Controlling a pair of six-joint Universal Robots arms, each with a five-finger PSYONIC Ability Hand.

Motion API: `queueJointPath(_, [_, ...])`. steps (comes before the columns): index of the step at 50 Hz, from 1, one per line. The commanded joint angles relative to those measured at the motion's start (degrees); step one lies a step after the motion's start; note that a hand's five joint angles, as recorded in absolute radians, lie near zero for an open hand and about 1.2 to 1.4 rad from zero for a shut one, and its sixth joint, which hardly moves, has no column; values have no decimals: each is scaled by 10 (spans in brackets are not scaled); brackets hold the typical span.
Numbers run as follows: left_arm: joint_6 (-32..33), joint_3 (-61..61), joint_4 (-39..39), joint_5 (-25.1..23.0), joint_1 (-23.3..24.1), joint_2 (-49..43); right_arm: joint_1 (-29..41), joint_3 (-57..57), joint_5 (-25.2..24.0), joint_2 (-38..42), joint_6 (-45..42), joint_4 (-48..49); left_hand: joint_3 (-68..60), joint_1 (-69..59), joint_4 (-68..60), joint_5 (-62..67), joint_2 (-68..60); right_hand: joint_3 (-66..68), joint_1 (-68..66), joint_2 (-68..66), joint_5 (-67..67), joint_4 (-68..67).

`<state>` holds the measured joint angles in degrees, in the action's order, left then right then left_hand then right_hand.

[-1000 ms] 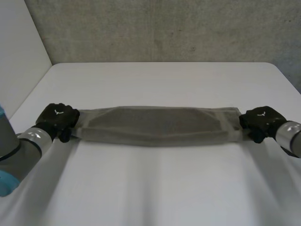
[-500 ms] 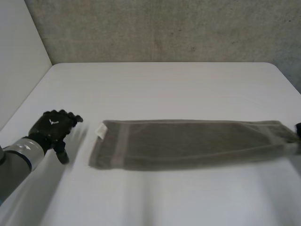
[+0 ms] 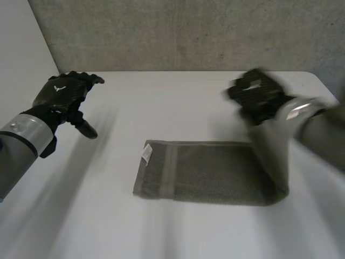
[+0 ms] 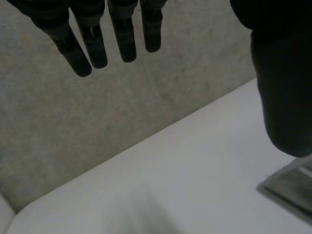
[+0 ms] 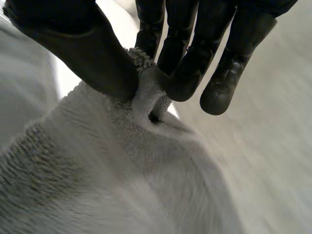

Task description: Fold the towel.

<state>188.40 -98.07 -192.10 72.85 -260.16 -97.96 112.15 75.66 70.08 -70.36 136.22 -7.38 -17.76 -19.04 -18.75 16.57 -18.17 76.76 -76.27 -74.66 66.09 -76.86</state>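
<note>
A grey towel (image 3: pixel 205 172) lies as a short rectangle in the middle of the white table (image 3: pixel 178 102), a small white label (image 3: pixel 146 152) at its left end. My right hand (image 3: pixel 256 94) is raised above the towel's right part. It holds the right end, and cloth hangs from it down to the table. In the right wrist view the thumb and fingers of my right hand (image 5: pixel 87 53) pinch the towel's (image 5: pixel 122 185) edge. My left hand (image 3: pixel 62 94) hovers at the far left, apart from the cloth. Its fingers (image 4: pixel 90 44) are straight and empty, with a towel corner (image 4: pixel 292 187) below the thumb in the left wrist view.
A concrete wall (image 3: pixel 188 32) stands behind the table's far edge, and a white wall (image 3: pixel 21 43) rises at the left. Bare tabletop lies in front of and behind the towel.
My left hand let go of the towel's left end and rose. My right hand lifted its end and carried it leftward over the towel, which slid right.
</note>
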Motion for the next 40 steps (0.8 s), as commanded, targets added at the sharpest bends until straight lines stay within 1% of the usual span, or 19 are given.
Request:
queueJointPath(1, [-5,2,-20,4,41,-31,180,-16,40,128,-8,41,32,45,42,-120,36,32,-37,-53,39,-31])
queueJointPath(4, [-3,-2,-22,4,51,-42,205,-17,42,168,-9,43,32,45,42,-120,36,32,-37,-53,39,-31])
queueJointPath(6, [-4,-3,-22,4,52,-49,206,-17,47,175,-9,43,32,45,42,-120,36,-14,9,-7,-7,15])
queueJointPath(7, [-4,-4,-22,4,53,-54,206,-17,49,176,-7,42,32,45,42,-120,36,-244,239,223,-237,245])
queueJointPath(8, [-4,-4,-22,4,53,-54,206,-17,49,176,-7,42,32,45,42,-120,36,-246,241,225,-240,247])
queueJointPath(9, [-3,-5,-22,4,53,-58,203,-14,45,174,-3,44,30,43,40,-118,34,-388,383,367,-381,389])
queueJointPath(10, [-3,-5,-22,4,54,-62,200,-8,40,171,4,46,30,43,40,-118,34,-469,464,448,-462,470])
queueJointPath(11, [-3,-5,-22,4,54,-62,200,-8,40,171,4,46,30,43,40,-118,34,-470,465,449,-463,471])
queueJointPath(13, [-4,-3,-23,4,55,-67,186,5,38,138,22,44,30,43,40,-118,34,-668,663,647,-661,669])
queueJointPath(16, [-4,0,-23,4,56,-69,168,20,37,104,40,46,30,43,40,-118,34,-668,663,647,-661,669])
queueJointPath(18, [-5,5,-23,4,69,-74,115,61,26,44,87,54,30,43,40,-118,34,-668,663,647,-661,669])
queueJointPath(19, [-5,5,-23,4,69,-74,115,61,26,43,87,54,30,43,40,-118,34,-668,663,647,-661,669])
queueJointPath(24, [-6,24,-23,5,109,-85,18,146,-34,-49,153,59,8,21,18,-96,12,-668,663,647,-661,669])
queueJointPath(27, [-4,28,-23,4,121,-90,-9,171,-44,-69,155,59,1,14,11,-90,6,-668,663,647,-661,669])
queueJointPath(29, [-1,35,-23,5,146,-105,-59,221,-57,-100,152,57,-5,8,5,-83,-1,-668,663,647,-661,669])
queueJointPath(32, [-1,38,-23,8,166,-118,-97,270,-71,-123,144,60,-7,6,3,-81,-3,-668,663,647,-661,669])
queueJointPath(35, [-1,40,-23,14,172,-123,-113,294,-80,-129,133,61,-7,6,3,-81,-3,-665,660,644,-658,666])
queueJointPath(37, [-1,46,-23,29,178,-135,-143,336,-96,-131,104,63,-7,6,3,-81,-3,-568,563,547,-561,569])
queueJointPath(40, [-1,47,-23,37,178,-143,-171,366,-110,-126,86,65,-7,6,3,-81,-3,-531,526,510,-524,532])
